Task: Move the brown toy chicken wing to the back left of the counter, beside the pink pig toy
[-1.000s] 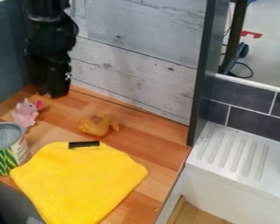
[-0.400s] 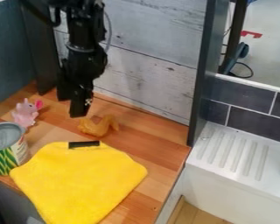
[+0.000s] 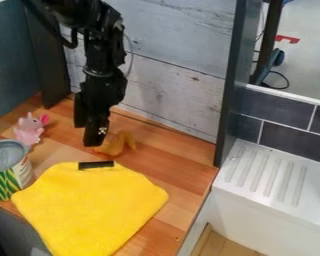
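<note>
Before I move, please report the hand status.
Black two-finger hand: open. Curved orange-brown toy: on wooden counter, partly hidden behind hand. Yellow cloth nearby.

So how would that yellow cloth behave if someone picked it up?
Probably floppy: the yellow cloth lies spread out like soft fabric, so it should sag and fold. It looks thin, so likely light for its size. Pushed, it would probably wrinkle rather than roll, lying so flat.

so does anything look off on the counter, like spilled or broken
Nothing looks spilled or broken. The one odd thing is the yellow cloth: it lies askew, its near end hanging over the front edge of the counter instead of lying fully on it.
</note>
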Action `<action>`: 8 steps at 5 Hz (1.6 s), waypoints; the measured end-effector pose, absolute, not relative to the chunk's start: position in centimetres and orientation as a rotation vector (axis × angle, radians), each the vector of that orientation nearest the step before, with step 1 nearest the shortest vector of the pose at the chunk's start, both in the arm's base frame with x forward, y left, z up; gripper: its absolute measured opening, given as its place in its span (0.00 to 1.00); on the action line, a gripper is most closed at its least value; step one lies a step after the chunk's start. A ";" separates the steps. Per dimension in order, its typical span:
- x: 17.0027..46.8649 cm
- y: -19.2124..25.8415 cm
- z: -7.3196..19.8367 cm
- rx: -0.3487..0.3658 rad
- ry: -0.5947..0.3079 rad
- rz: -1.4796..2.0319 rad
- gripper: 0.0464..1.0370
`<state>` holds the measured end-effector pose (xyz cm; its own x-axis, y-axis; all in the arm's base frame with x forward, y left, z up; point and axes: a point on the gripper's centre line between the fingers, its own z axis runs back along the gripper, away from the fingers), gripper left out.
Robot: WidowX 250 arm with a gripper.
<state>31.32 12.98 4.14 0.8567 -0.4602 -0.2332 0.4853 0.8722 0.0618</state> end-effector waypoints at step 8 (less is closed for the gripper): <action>33.5 11.1 2.1 0.017 0.219 -0.445 0.55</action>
<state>33.54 11.08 2.07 0.8797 -0.4247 -0.2141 0.4284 0.9031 -0.0313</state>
